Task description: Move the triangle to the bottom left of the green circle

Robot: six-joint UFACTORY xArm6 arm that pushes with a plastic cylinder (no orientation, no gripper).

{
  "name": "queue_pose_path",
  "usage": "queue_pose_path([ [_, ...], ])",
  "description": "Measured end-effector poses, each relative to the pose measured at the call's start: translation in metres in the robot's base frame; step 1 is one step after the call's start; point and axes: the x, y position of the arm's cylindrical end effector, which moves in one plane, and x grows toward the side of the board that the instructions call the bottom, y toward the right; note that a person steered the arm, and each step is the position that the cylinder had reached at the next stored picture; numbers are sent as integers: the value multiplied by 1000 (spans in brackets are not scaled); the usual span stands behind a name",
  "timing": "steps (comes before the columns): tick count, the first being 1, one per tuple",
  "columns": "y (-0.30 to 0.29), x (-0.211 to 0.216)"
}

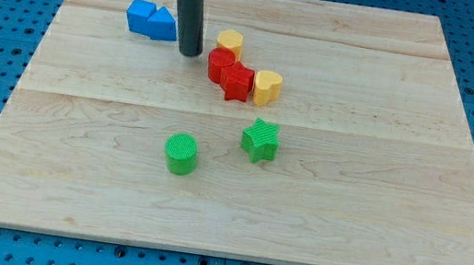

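A blue triangle block [163,23] lies near the view's top left, touching a blue cube-like block [141,16] on its left. The green circle [182,154] sits below the middle of the board. My tip [189,53] stands just right of and slightly below the blue triangle, close to it or touching it, and left of the red blocks. The rod rises from there to the view's top.
A yellow block [229,42], a red round block [220,62], a red star [237,83] and a yellow heart-like block [268,86] cluster right of my tip. A green star [260,139] lies right of the green circle. The wooden board [378,189] sits on a blue pegboard.
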Motion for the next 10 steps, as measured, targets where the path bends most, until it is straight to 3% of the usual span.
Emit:
queue_pose_path([
  [1, 46, -48],
  [2, 75, 26],
  [3, 80, -19],
  [4, 1, 6],
  [5, 65, -1],
  [6, 81, -6],
  [8, 65, -10],
  [10, 0, -47],
])
